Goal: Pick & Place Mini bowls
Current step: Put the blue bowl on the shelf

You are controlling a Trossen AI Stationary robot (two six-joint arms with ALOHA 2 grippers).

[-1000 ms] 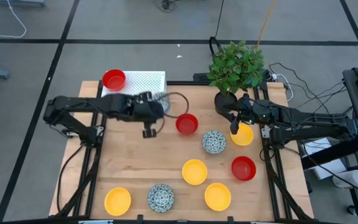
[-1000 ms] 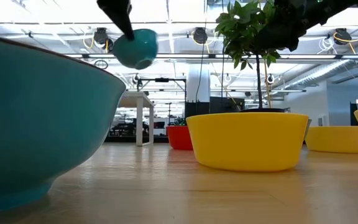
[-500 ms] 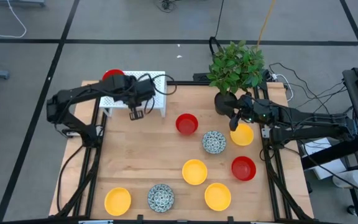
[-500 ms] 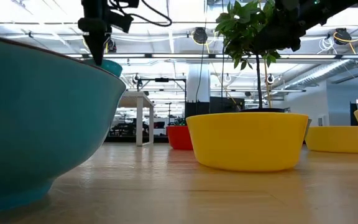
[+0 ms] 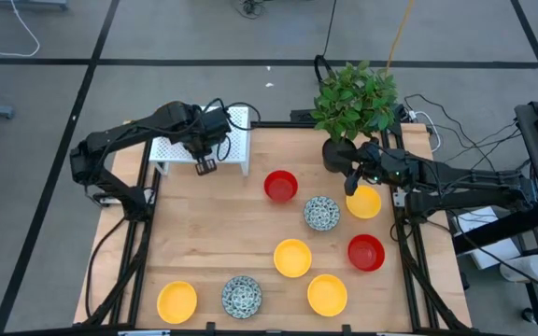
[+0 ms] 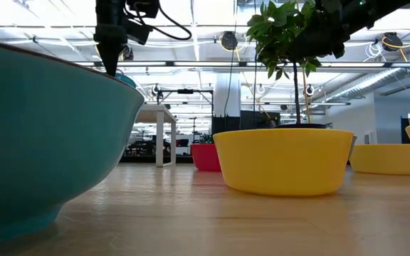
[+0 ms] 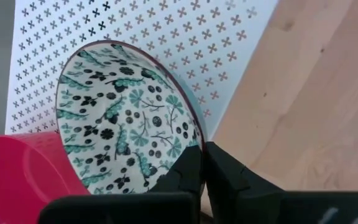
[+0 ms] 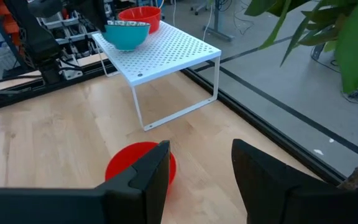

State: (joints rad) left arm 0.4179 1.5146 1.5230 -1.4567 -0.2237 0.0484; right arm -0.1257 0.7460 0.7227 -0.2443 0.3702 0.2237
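White perforated shelf (image 8: 166, 53) under speckled bowl (image 7: 126, 121) pinched by left gripper (image 7: 202, 163).

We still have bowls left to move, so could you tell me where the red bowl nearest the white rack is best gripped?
Pinch the red bowl at its rim from above, one finger inside and one outside: it sits upright and open, with bare table around it.

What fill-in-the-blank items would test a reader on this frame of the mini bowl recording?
1. The left gripper is shut on the rim of the ____ bowl.
2. That bowl sits over the white perforated ____.
3. Beside it on the same surface is a ____ bowl.
4. The right gripper hangs open near the potted ____.

Missing words: patterned; shelf; red; plant
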